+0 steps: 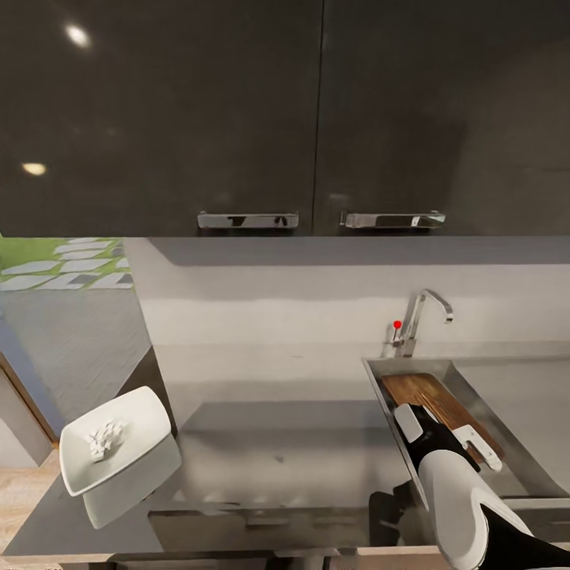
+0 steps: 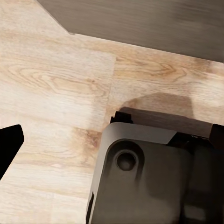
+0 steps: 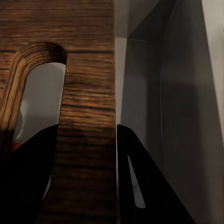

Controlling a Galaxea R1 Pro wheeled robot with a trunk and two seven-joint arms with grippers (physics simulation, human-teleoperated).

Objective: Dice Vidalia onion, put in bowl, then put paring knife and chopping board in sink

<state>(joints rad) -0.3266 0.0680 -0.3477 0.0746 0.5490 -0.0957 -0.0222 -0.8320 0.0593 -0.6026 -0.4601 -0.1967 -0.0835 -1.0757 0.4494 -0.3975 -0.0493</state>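
The brown wooden chopping board (image 1: 423,392) lies tilted inside the steel sink (image 1: 374,366) at the right. My right gripper (image 1: 447,435) reaches into the basin and is shut on the board's near end. In the right wrist view the board (image 3: 88,93), with its handle slot, runs between my two dark fingers (image 3: 140,186). A sliver of red shows by the other finger; I cannot tell whether it is the paring knife. At the countertop's (image 1: 277,443) left end, the white bowl (image 1: 138,412) holds pale diced onion (image 1: 104,438). My left gripper (image 2: 112,140) hangs open over the floor.
A chrome tap (image 1: 423,313) with a red knob stands behind the sink. Dark wall cabinets (image 1: 237,119) hang above the worktop. Below the left wrist I see the robot's grey base (image 2: 140,182) on the light wooden floor (image 2: 56,84).
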